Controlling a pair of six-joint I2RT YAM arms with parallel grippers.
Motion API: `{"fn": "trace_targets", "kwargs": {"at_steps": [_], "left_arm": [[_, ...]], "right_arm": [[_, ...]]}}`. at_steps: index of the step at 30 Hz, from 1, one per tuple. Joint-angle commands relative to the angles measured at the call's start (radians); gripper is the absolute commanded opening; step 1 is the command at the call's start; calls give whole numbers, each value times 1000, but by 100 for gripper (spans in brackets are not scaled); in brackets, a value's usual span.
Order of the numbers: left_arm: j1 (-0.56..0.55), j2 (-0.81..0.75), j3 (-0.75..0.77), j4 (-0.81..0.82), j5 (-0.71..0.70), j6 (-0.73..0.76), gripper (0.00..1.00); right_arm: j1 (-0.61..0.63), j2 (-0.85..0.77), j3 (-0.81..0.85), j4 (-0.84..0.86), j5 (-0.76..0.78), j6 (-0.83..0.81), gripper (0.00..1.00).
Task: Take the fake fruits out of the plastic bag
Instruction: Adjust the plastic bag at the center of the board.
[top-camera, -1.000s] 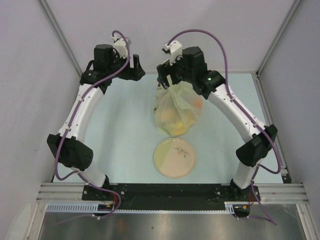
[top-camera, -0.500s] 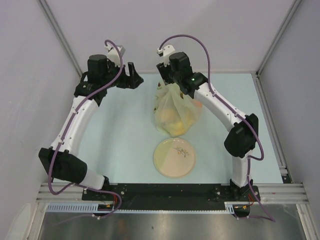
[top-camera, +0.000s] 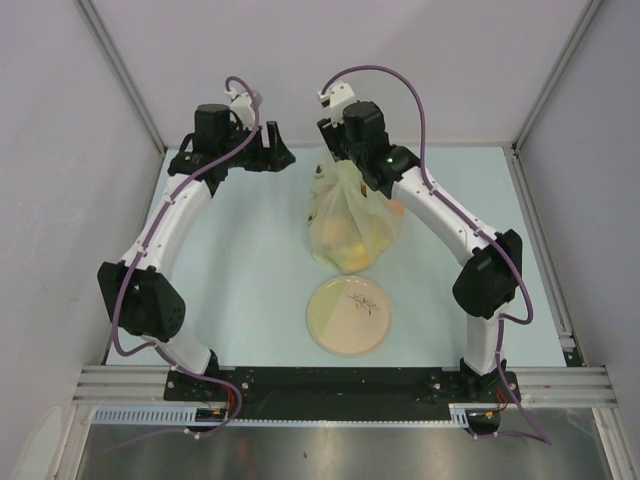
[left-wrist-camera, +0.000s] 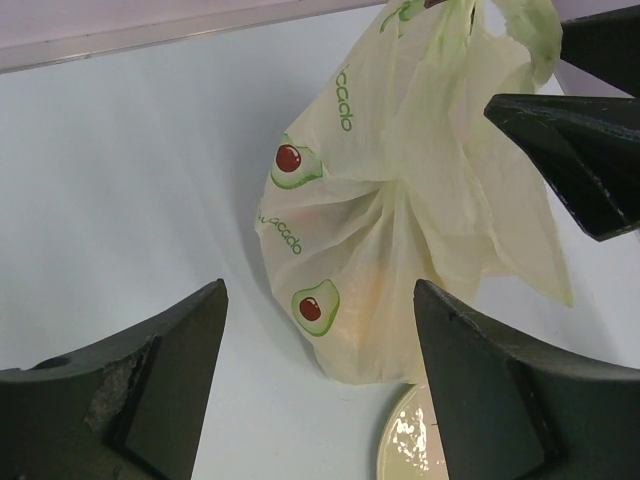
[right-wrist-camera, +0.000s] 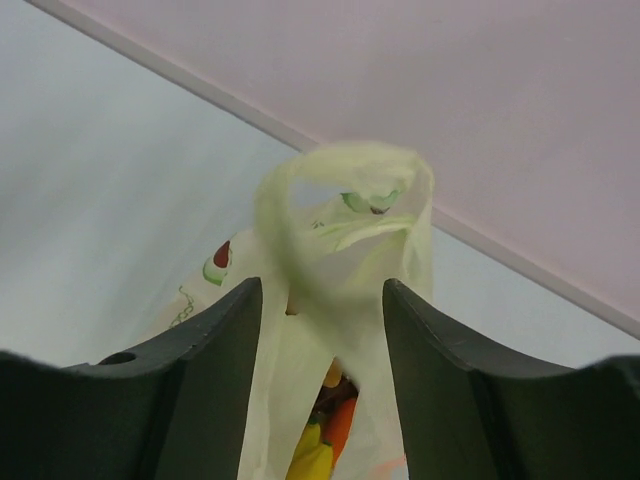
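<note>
Both arms rise from bases at the lower edge of the top view and arch inward to the upper centre, elbows bowed outward. The left arm (top-camera: 170, 215) ends in the left hand (top-camera: 272, 150), turned toward its partner, fingers spread wide with nothing between them. The right arm (top-camera: 440, 210) carries the right hand (top-camera: 328, 150). Its fingers stand closer together, with a handle of the plastic bag (right-wrist-camera: 300, 400) at their tips and the gap still open. They do not yet pinch it.

Lab test cell, walled by aluminium rails (top-camera: 340, 383) and grey panels (top-camera: 60, 130).
</note>
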Motion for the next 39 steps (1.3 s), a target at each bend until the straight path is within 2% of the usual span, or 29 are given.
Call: {"fn": "trace_targets", "kwargs": {"at_steps": [1,2,5,8,9,13,16,18,20,25,26,31,33,37,39], "left_arm": [[2,1,61,44,33,-27,80],[2,4,64,44,35,-27,80],[2,21,79,52,44,-28,80],[-2,57,116,63,69,-15,81],[-6,71,131,63,79,-10,82],[-31,160,214,84,181,36,91],[-77,205,286,83,179,88,90],[-108,246,322,68,123,137,89],[-147,289,365,69,71,153,88],[-217,337,415,69,69,163,84],[-226,338,415,67,63,160,83],[-271,251,325,46,-184,151,77],[-271,213,270,46,-197,153,72],[-272,168,247,47,-117,163,63],[-285,176,256,55,-105,162,63]], "right_arm": [[12,24,62,88,58,-22,57],[12,40,75,93,64,-23,56],[10,78,127,99,90,-29,37],[1,60,136,96,93,-31,12],[-2,45,127,90,89,-32,0],[-21,-58,44,71,41,-11,0],[-33,-136,-26,51,0,17,0],[-34,-178,-67,32,-61,12,0],[-30,-207,-98,33,-74,-3,0],[-44,-232,-152,30,-80,7,0],[-48,-233,-155,30,-80,9,0],[-85,-235,-154,30,-85,30,0],[-97,-232,-152,27,-92,41,0],[-122,-219,-154,19,-108,70,0],[-126,-215,-154,15,-112,78,0]]}}
